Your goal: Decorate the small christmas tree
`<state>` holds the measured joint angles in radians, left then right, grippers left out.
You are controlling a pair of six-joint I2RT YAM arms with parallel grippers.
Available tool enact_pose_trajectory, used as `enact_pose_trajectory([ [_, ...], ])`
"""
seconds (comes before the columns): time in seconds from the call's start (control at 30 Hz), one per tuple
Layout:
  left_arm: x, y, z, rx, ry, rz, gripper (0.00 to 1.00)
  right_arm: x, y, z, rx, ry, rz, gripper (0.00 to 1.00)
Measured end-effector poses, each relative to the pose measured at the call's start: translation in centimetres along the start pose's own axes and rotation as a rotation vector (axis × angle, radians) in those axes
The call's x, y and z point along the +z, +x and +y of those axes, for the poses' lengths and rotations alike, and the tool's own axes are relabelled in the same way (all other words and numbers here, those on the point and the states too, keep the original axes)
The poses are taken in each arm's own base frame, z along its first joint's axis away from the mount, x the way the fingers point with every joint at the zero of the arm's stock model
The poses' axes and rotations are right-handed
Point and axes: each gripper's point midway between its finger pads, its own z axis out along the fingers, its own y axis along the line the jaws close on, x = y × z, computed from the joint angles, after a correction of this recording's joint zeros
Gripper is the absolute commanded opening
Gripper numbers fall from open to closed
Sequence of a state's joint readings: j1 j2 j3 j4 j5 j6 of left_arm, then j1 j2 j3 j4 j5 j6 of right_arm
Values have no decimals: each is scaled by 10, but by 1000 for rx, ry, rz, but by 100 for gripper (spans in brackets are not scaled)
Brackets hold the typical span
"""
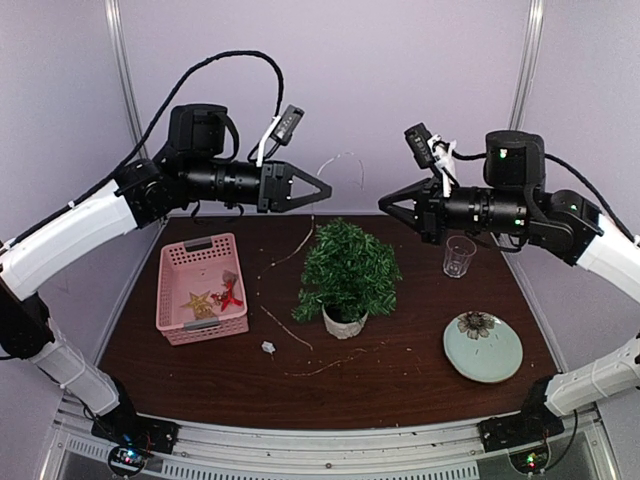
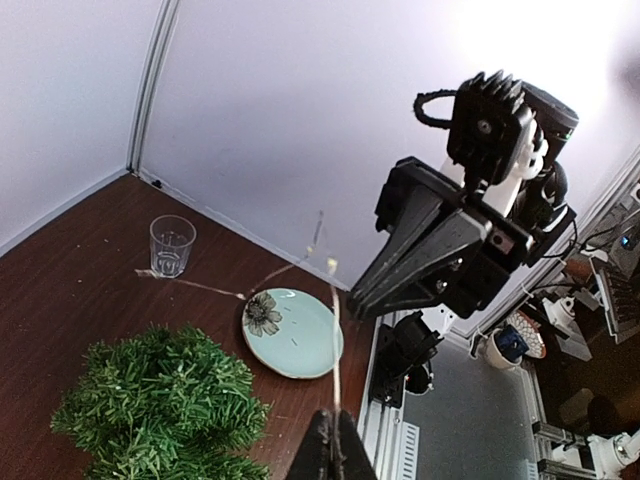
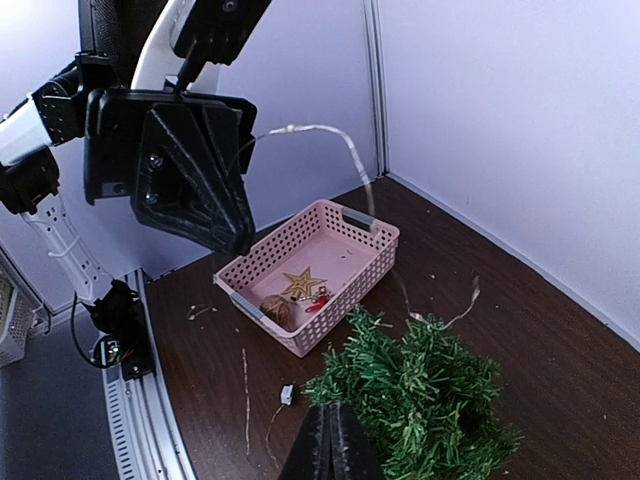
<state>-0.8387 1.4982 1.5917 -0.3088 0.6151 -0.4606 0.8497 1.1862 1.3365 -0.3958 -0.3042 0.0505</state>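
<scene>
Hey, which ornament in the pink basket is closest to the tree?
The red one: it lies by the basket's tree-side wall, while the gold star and brown ball lie farther from the tree.

— How are the arms (image 1: 70,235) finished?
— On the lower links white shells (image 1: 610,258) are fitted, with black housings (image 1: 215,180) at the wrists; the left gripper (image 1: 328,188) and right gripper (image 1: 381,205) are black wedges.
— Cabling?
— A black cable (image 1: 230,56) is secured with white ties (image 1: 266,140).

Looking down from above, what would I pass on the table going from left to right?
pink basket → small christmas tree → green plate. The drinking glass stands behind the plate in the same stretch, so it is left out of the order.
</scene>
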Motion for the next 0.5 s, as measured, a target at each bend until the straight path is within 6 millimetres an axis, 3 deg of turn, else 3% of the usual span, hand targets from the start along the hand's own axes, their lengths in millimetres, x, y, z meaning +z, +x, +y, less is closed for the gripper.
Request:
enact_pose_trajectory([
  [0.03,-1,1,0,7,-4,9,0,-4,-1,2,19,-15,-3,1],
  [0.07,-1,1,0,15,-2,14,0,-7,-1,5,35,-28,-2,17],
  [0.1,-2,1,-2,20,5,20,0,-9,-1,6,45,-33,1,42],
  [0.17,-2,1,-5,27,25,27,0,-13,3,5,49,-28,16,55],
  [0.3,0,5,-10,12,72,43,0,-19,7,-4,9,31,20,60],
  [0.5,5,5,-17,-40,138,47,0,-17,0,-13,-99,85,-9,55],
])
